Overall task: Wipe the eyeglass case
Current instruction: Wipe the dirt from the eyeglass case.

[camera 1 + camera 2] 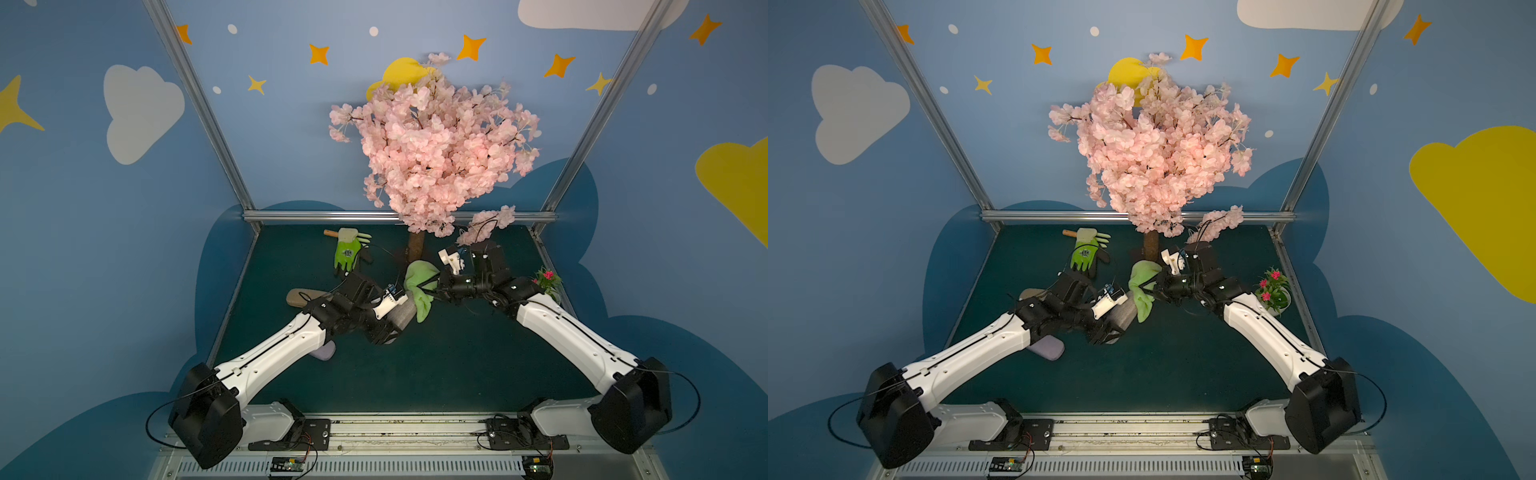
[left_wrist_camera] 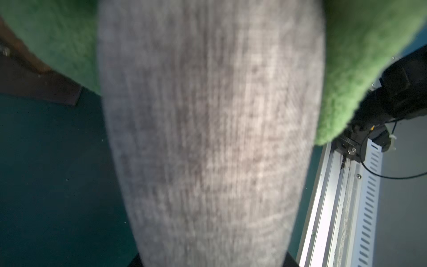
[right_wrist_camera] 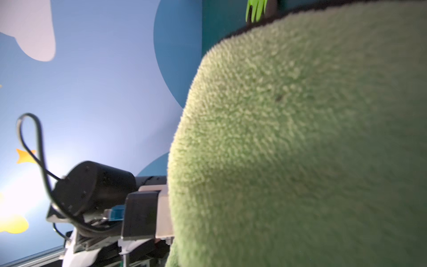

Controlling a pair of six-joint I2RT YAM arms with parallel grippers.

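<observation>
Eyeglass case held off the table, cloth against its far end

Eyeglass case [image 1: 406,312], grey and woven-looking, sits near the middle of the green table [image 1: 436,365] but raised clear of it. The left gripper [image 1: 388,332] is clamped on its near end. In both top views the left arm reaches in from the near-left corner, forearm slanting up toward the centre. Its wrist bends so that the claw turns down and toward the right arm.

In the left wrist view the case runs lengthwise straight away from the claw (it fills most of that picture, blurred). Its long axis points away from the claw toward the green cloth [image 1: 419,284], and its far end lies in front of that cloth.

The right arm comes in from the near-right corner, elbow high, wrist levelled toward the centre. The right gripper [image 1: 430,287] is pinched together on the cloth, which hangs beside the case's far end. The cloth covers most of the right wrist view.

A blossom tree's trunk [image 1: 415,245] stands just behind the meeting point.
</observation>
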